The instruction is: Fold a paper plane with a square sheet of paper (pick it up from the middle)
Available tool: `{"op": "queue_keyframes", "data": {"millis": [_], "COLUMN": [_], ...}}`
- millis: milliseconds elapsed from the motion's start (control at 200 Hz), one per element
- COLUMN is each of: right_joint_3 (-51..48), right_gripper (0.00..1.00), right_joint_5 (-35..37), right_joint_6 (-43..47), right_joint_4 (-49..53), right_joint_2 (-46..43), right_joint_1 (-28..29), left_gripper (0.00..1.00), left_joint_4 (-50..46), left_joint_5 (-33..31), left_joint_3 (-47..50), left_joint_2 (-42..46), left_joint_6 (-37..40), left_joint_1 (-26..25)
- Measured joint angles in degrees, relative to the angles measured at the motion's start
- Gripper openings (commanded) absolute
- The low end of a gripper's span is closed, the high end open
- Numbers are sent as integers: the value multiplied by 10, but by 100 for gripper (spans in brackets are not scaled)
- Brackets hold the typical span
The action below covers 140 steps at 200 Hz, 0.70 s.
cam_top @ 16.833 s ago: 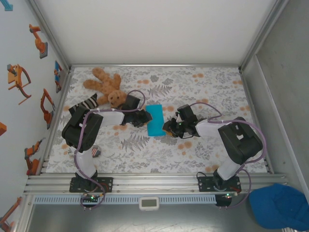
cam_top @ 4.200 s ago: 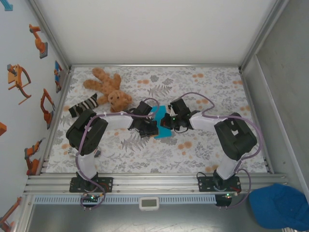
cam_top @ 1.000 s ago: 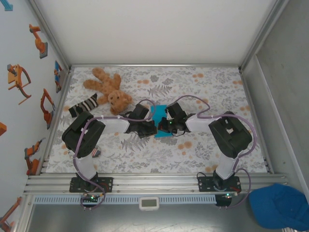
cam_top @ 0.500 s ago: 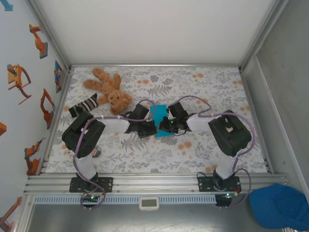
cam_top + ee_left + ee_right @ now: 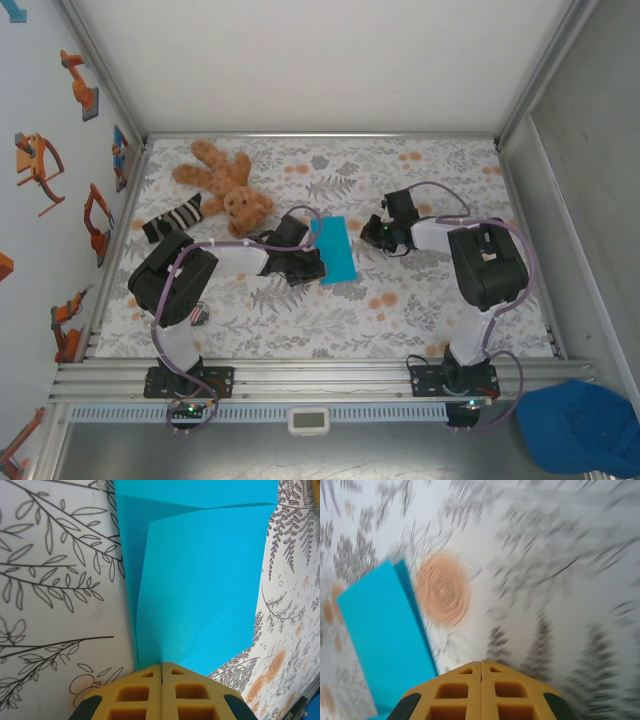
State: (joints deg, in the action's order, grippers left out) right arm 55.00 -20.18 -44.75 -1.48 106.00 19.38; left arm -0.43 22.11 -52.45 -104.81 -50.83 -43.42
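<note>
The square sheet of paper (image 5: 337,250) lies on the patterned table as a narrow cyan-blue folded strip. In the left wrist view its layers (image 5: 200,580) overlap along a slanted crease. My left gripper (image 5: 312,265) is shut, its yellow tips (image 5: 161,664) resting on the paper's near left edge. My right gripper (image 5: 373,233) is also shut, with nothing between its jaws (image 5: 481,662). It hangs over bare table to the right of the paper (image 5: 380,630), apart from it. The right wrist view is blurred by motion.
A brown teddy bear (image 5: 222,180) lies at the far left, with a striped sock (image 5: 172,218) beside it. A darker blue cap (image 5: 580,425) sits off the table at the near right. Metal frame rails border the table.
My right gripper has drawn away from the paper to the right and a little farther back. The paper now lies flatter and uncovered on its right side. The left gripper has moved to the right and nearer.
</note>
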Motion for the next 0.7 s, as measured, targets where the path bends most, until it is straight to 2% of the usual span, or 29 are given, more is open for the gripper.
{"op": "queue_keyframes", "data": {"millis": [145,326,386,481,536,701], "right_joint_3": [0,-35,-58,-81,-85,-85], "right_gripper": [0,3,10,22,37,42], "right_joint_5": [6,3,2,3,5,16], "right_joint_6": [14,9,0,-16,-32,-52], "right_joint_4": [22,22,21,25,26,25], "right_joint_2": [-42,-119,-141,-160,-165,-165], "right_joint_1": [0,39,47,48,48,51], "left_gripper": [0,0,5,6,6,6], "left_joint_4": [-7,-34,-41,-51,-56,-57], "left_joint_5": [0,13,15,6,-6,-28], "left_joint_3": [-5,-21,-31,-50,-63,-86], "left_joint_2": [0,0,5,23,34,32], "left_joint_6": [1,3,2,3,3,3], "left_joint_1": [0,3,4,5,6,19]}}
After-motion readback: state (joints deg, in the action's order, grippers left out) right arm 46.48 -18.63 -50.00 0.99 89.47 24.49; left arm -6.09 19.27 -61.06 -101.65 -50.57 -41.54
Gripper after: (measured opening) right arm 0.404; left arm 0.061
